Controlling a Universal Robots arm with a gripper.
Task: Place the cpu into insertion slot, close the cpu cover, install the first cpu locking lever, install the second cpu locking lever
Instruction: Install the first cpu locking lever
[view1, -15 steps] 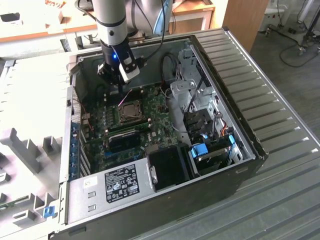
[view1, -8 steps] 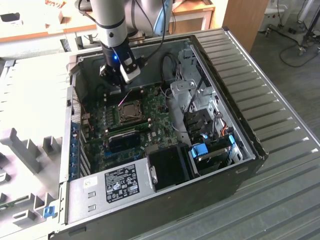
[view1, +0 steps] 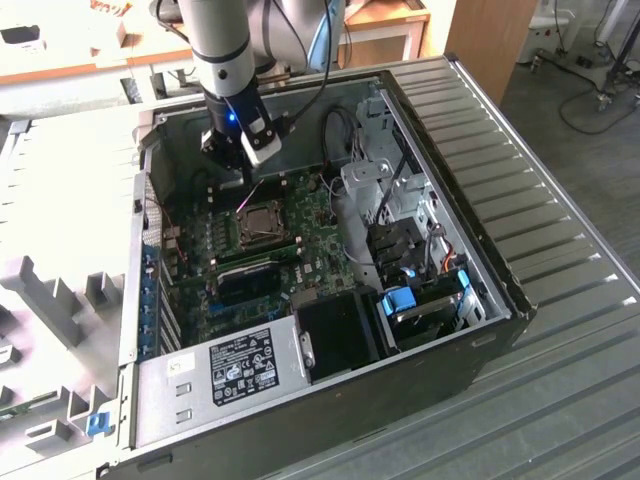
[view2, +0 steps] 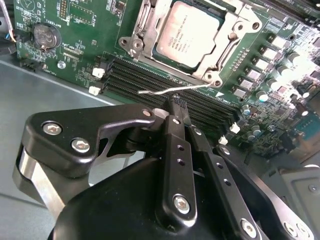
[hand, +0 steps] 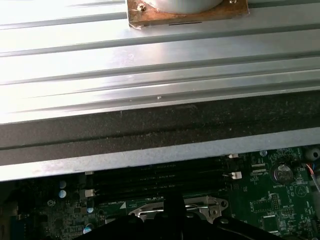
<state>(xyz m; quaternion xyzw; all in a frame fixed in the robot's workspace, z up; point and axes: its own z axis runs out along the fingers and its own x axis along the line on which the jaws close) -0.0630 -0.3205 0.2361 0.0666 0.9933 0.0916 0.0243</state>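
The cpu (view2: 190, 32), silvery-grey on top, lies flat in the insertion slot (view2: 212, 75) on the green board. The cpu cover (view2: 225, 52) sits down around it as a metal frame. A thin wire locking lever (view2: 155, 91) runs along the slot's edge beside the memory slots (view2: 145, 75), its free end sticking out. My gripper (view2: 177, 106) is shut, its black fingertips right at this lever's wire; contact is unclear. In the exterior view the gripper (view1: 249, 180) hangs inside the open case just behind the cpu (view1: 262, 218). The first wrist view shows the lever (hand: 150, 212).
The case wall (hand: 160, 135) rises close beside the memory slots. A power supply (view1: 240, 365), a black block (view1: 335, 330) and a drive cage (view1: 410, 250) fill the near and right side of the case. Cables (view1: 335, 140) hang behind the board. A coin cell (view2: 45, 36) sits on the board.
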